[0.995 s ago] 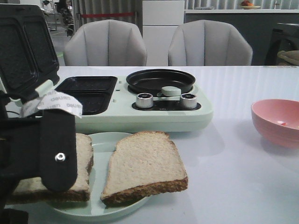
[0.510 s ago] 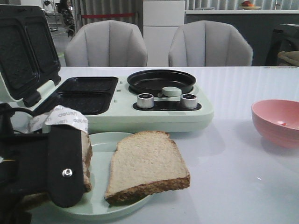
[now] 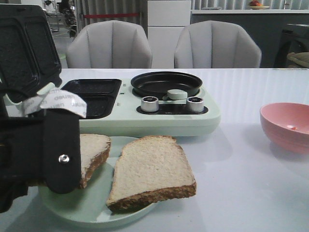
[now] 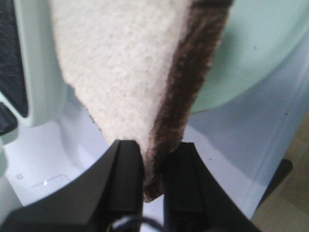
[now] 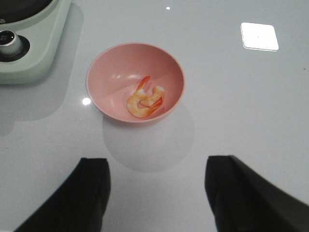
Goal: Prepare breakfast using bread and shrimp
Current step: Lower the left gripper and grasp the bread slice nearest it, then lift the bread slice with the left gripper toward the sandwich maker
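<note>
Bread slice [image 4: 120, 72] sat pinched by its corner in the left gripper [image 4: 153, 181]; only the right wrist view showed shrimp [image 5: 145, 102] beyond the right gripper's [image 5: 157, 193] wide-spread jaws.

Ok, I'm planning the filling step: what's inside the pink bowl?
The pink bowl holds curled orange shrimp. The front view shows only a pink speck; the near wall hides the rest.

Porous matt bread [image 3: 149, 169] w/ rough crust, glossy white table [image 3: 251, 183], smooth pink bowl [image 5: 111, 72], 2 shiny metal knobs [image 3: 150, 103].
</note>
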Robot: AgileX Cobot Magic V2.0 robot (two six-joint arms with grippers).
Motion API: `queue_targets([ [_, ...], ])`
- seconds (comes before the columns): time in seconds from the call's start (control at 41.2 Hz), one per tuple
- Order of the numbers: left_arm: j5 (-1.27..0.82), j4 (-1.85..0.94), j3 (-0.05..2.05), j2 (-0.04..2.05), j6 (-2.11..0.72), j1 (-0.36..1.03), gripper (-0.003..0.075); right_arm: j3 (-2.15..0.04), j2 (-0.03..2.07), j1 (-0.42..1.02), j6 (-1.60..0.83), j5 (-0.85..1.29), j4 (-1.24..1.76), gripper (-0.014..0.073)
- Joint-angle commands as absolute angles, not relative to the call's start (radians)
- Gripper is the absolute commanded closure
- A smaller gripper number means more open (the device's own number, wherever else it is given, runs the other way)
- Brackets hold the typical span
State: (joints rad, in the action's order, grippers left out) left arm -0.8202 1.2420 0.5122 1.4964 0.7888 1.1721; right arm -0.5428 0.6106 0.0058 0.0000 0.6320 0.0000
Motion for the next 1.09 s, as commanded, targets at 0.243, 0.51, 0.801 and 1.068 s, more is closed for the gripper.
queue_targets([
  [0.243, -1.020, 1.335, 0.559, 1.299, 0.781, 1.205, 0.0568, -0.577, 0.617, 0.007, -0.008, 0.565, -0.017, 0.0059],
  [0.51, -0.943, 1.389, 0.706, 1.242, 0.638, 1.124, 0.0568, -0.577, 0.617, 0.007, -0.008, 0.565, -0.017, 0.0059],
  [0.801, -0.757, 1.509, 0.873, 1.344, 0.622, 0.846, 0.0568, -0.577, 0.617, 0.007, -0.008, 0.565, -0.017, 0.0059],
  [1.068, -0.725, 1.511, 1.088, 1.537, 0.556, 0.732, 0.0568, -0.577, 0.617, 0.007, -0.008, 0.565, -0.017, 0.0059],
])
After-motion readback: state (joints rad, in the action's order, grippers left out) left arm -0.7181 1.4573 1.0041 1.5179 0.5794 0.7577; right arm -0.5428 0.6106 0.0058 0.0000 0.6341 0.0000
